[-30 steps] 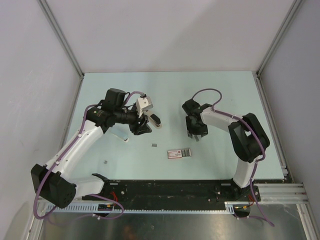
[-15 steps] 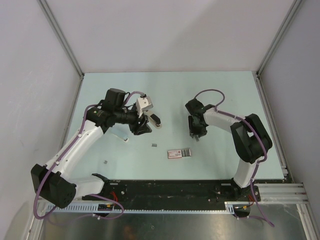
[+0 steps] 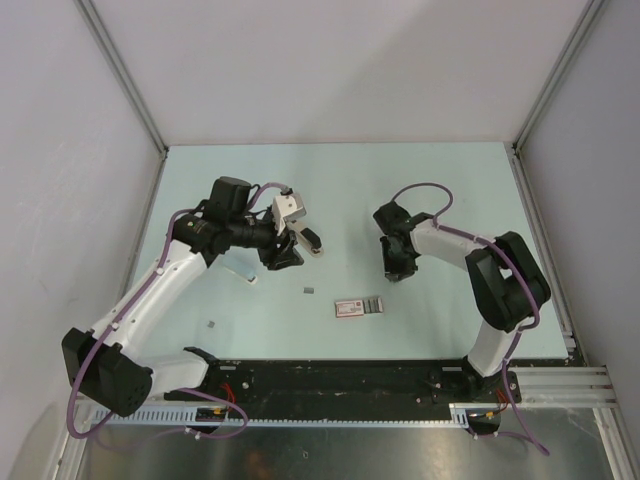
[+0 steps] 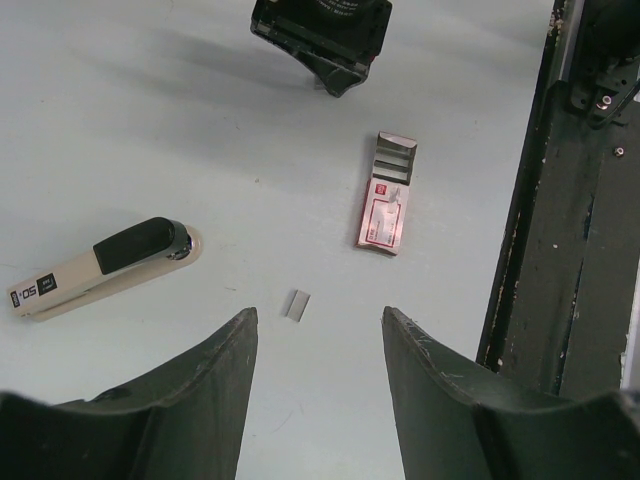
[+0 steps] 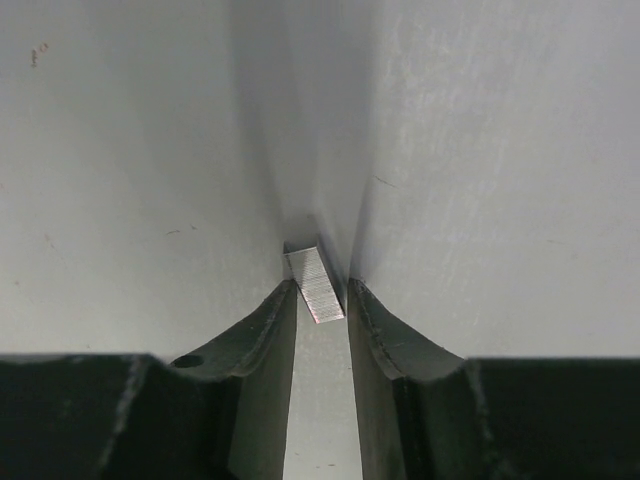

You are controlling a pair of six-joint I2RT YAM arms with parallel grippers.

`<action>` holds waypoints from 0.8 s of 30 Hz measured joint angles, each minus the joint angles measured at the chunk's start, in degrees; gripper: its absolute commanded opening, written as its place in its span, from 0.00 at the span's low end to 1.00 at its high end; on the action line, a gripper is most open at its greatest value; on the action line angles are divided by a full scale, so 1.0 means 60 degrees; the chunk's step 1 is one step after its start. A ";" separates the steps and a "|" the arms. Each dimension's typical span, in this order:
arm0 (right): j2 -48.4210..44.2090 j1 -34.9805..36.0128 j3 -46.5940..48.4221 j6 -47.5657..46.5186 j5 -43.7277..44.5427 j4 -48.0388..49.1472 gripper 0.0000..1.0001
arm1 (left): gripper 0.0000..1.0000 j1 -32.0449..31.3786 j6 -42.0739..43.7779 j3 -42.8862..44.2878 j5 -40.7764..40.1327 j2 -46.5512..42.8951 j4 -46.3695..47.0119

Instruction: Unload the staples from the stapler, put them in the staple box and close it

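Pale green tabletop (image 3: 450,190): carries all the things; both arms reach out over it.
Stapler (image 4: 100,270): cream body with a black top and "50" printed at one end; lies on the tabletop off to one side of the left tool (image 4: 318,325), touched by neither tool.
Right tool (image 5: 320,290): down at the tabletop, jaws narrow, closing around a staple strip (image 5: 312,272), not yet gripping it, between its fingertips.
Staple strip: short, silvery and finely ribbed; sits slightly askew between the two tips, its long edges not yet held against both fingers.
Left tool: fingers spread wide, with only bare tabletop between them; it holds nothing and hangs above the surface.
Second staple strip (image 4: 297,305): small and grey, lying loose on the tabletop between the stapler and the box (image 4: 385,205), just ahead of the left tool's gap.
Box: flat, pinkish-red and white with a grey end; lies on the tabletop between the second staple strip and the right tool, apart from both.
Grey speck (image 3: 211,324): on the tabletop beside the left arm; too small to tell what it is.
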 measured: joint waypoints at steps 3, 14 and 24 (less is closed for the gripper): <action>-0.0026 -0.0029 -0.0033 0.0011 -0.0033 -0.0011 0.23 | 0.58 0.0000 0.0000 0.0000 0.0000 0.0000 -0.0004; -0.0047 -0.0073 -0.0051 0.0022 -0.0240 -0.0007 0.07 | 0.58 0.0000 0.0000 -0.0036 -0.0007 -0.0007 -0.0004; -0.0925 0.1570 -0.0109 0.0820 -0.0153 -0.0514 0.07 | 0.58 0.0000 0.0000 -0.0066 -0.0007 -0.0029 -0.0004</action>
